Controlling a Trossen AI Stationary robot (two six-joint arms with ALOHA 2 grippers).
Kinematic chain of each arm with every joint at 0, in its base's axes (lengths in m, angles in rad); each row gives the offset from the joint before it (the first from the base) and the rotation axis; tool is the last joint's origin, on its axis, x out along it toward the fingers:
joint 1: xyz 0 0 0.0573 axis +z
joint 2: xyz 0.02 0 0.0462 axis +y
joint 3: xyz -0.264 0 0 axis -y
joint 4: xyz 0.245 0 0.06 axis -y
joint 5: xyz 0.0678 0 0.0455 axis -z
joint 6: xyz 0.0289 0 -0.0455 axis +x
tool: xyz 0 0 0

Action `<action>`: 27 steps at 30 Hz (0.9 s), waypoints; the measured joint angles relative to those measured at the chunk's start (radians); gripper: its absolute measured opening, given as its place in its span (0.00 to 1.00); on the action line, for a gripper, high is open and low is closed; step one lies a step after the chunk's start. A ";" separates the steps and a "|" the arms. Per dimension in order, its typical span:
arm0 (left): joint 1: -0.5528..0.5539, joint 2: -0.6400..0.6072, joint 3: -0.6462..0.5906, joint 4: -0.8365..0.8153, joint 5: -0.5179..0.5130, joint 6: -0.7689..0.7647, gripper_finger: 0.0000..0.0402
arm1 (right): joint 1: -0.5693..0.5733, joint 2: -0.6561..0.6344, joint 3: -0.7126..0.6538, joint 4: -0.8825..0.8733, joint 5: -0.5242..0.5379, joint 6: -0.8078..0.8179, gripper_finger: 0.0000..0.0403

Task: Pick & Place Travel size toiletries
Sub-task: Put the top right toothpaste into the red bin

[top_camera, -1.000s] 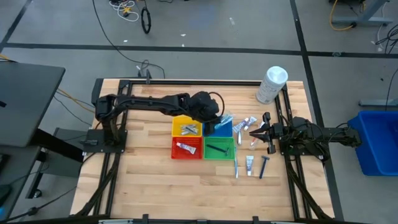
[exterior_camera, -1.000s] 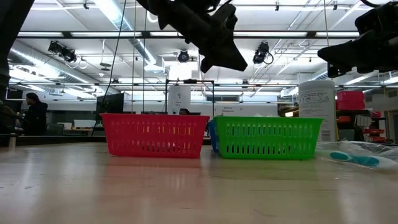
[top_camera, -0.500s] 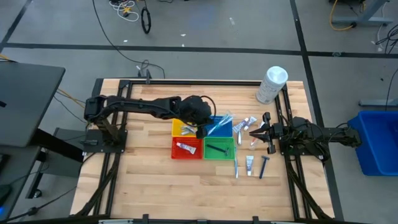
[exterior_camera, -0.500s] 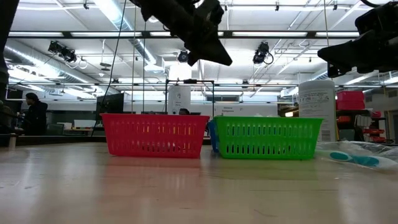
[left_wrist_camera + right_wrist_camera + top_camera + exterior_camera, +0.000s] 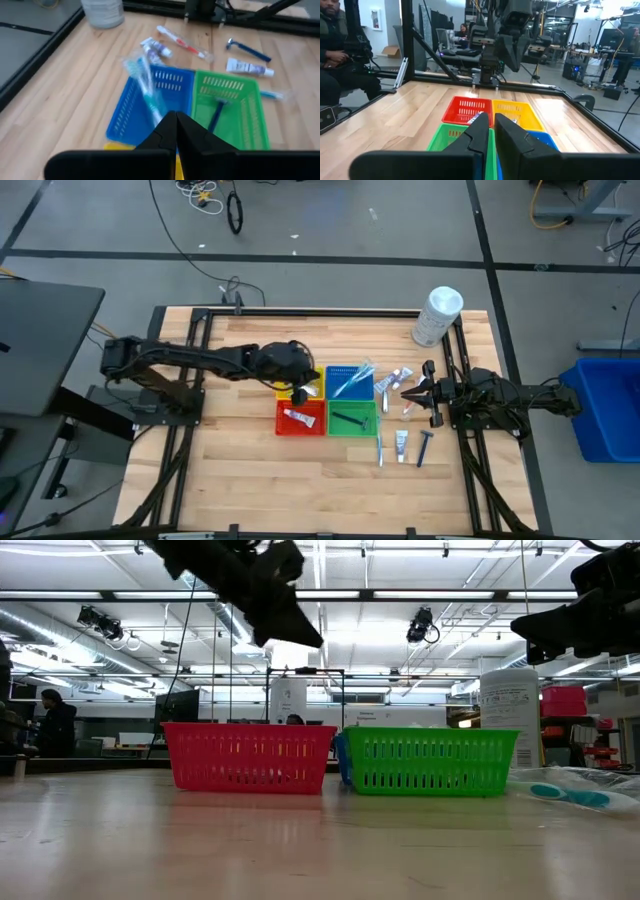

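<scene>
Our left pincer, clenched and empty, hangs over the yellow basket. Right pincer, clenched, waits near the surface's right edge, approx. six toiletries unsorted beside it.

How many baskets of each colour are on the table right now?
red basket: 1
yellow basket: 1
blue basket: 1
green basket: 1
Total: 4
</scene>
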 joint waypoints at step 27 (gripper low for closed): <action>0.000 -0.469 -0.644 0.354 0.091 0.091 0.01 | 0.000 0.000 0.000 0.000 -0.001 0.000 0.10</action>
